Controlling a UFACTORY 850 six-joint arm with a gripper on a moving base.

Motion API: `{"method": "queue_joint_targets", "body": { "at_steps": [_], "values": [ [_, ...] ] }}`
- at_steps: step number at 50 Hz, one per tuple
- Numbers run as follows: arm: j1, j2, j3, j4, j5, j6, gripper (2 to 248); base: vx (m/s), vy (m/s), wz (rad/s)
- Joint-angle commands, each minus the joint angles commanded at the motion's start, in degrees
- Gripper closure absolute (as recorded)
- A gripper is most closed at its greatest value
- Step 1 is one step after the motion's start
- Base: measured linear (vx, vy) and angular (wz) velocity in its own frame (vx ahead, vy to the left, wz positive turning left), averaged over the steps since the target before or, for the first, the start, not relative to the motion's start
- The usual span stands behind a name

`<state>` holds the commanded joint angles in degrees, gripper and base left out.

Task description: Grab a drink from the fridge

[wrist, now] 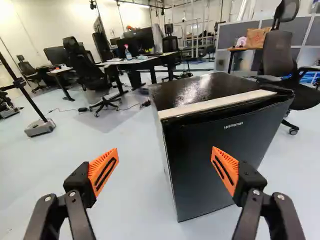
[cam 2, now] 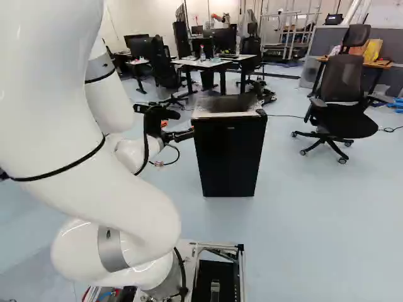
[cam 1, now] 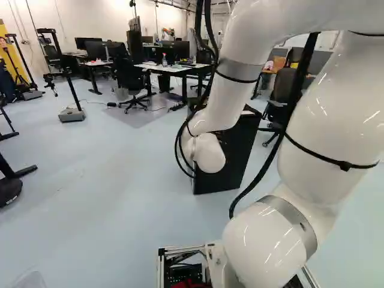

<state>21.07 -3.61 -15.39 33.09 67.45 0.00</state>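
The gripper [cam 2: 186, 134] stood wide open with its orange pads [wrist: 103, 172] well apart and nothing between them, its tips near the front edge of the black fridge [cam 2: 230, 151], though whether they touched it could not be told. The fridge stood upright on the pale floor [cam 2: 315, 220], ahead of the fingers, its door [wrist: 227, 160] closed under a white strip [wrist: 215, 103]. Beyond it stood a desk [cam 2: 217, 63] bearing a spray bottle [cam 2: 202, 54], and an office chair [cam 2: 343, 82] stood at the right of the right base view.
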Motion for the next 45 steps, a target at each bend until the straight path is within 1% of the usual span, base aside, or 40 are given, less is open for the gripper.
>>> {"method": "queue_joint_targets", "body": {
  "at_steps": [22, 45],
  "values": [
    [4.27, -6.33, -2.89, 9.14, 5.37, 0.00, 3, 0.000, 0.000, 0.000],
    [8.11, -14.01, -7.48, 18.76, 10.03, 0.00, 3, 0.000, 0.000, 0.000]
  ]
}}
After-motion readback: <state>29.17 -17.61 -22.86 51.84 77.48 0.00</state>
